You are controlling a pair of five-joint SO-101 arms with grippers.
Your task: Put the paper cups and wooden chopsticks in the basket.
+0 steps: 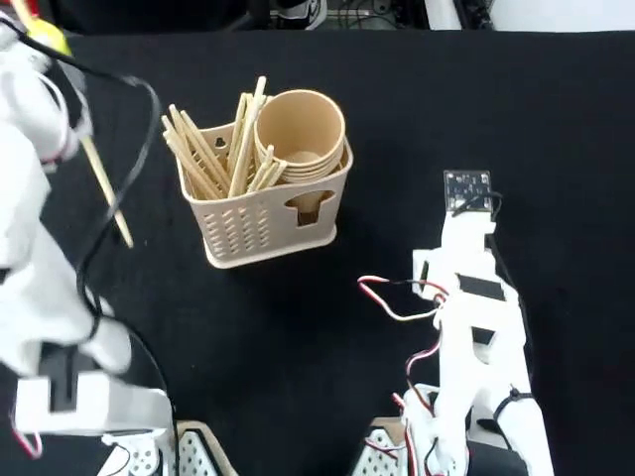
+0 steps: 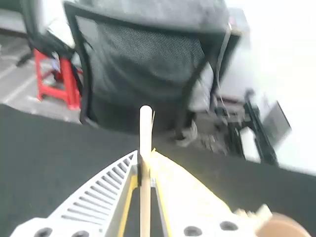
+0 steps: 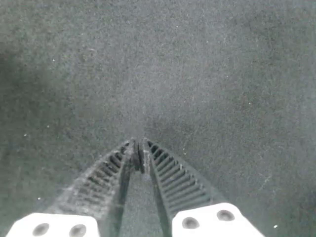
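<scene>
A beige slotted basket (image 1: pixel 248 230) stands left of the table's middle. It holds several wooden chopsticks (image 1: pixel 213 154) and a stack of paper cups (image 1: pixel 301 134). My left gripper (image 2: pixel 144 160) is shut on one wooden chopstick (image 2: pixel 145 128), whose end sticks out past the jaws. From above, that chopstick (image 1: pixel 107 193) hangs slanted over the table left of the basket, under the raised left arm (image 1: pixel 35 159). My right gripper (image 3: pixel 139 148) is shut on nothing and points down at the black cloth. The right arm (image 1: pixel 471 288) sits to the right of the basket.
Black cloth (image 1: pixel 397 119) covers the whole table. Loose red and white wires (image 1: pixel 392 297) hang by the right arm. Beyond the table's far edge, the left wrist view shows an office chair (image 2: pixel 148 64) and a red stool (image 2: pixel 54 79).
</scene>
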